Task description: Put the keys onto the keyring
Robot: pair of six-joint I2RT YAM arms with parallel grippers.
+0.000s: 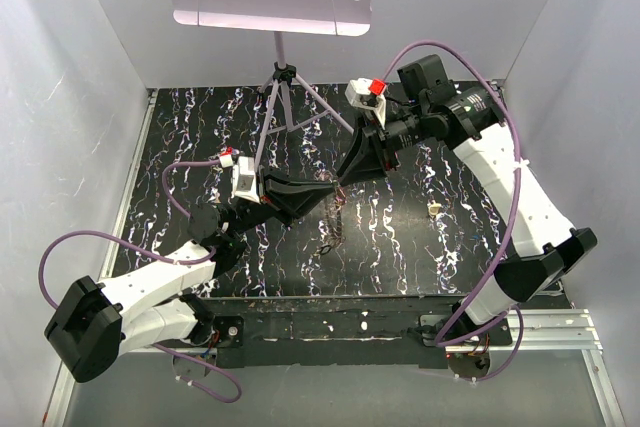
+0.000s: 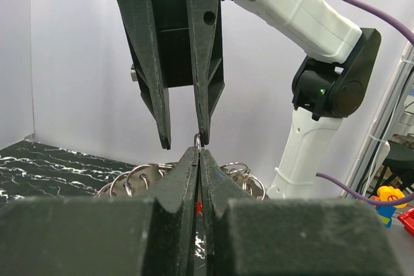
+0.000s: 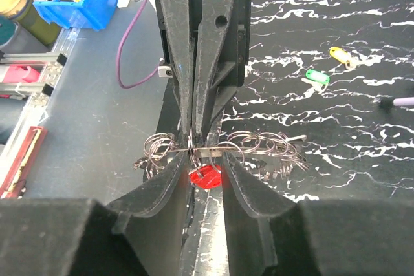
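Both arms reach over the middle of the black marbled bench (image 1: 200,127), left hand (image 1: 323,191) and right hand (image 1: 342,183) tip to tip. Below them hangs what may be the keyring (image 1: 335,215); a cream key (image 1: 434,209) lies well to the right.

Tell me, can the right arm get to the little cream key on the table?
Probably yes. The cream key lies alone on the table beside the right arm, nothing covering it. But the right fingers straddle the keyring pinched by the left fingers, so they would need to back off first.
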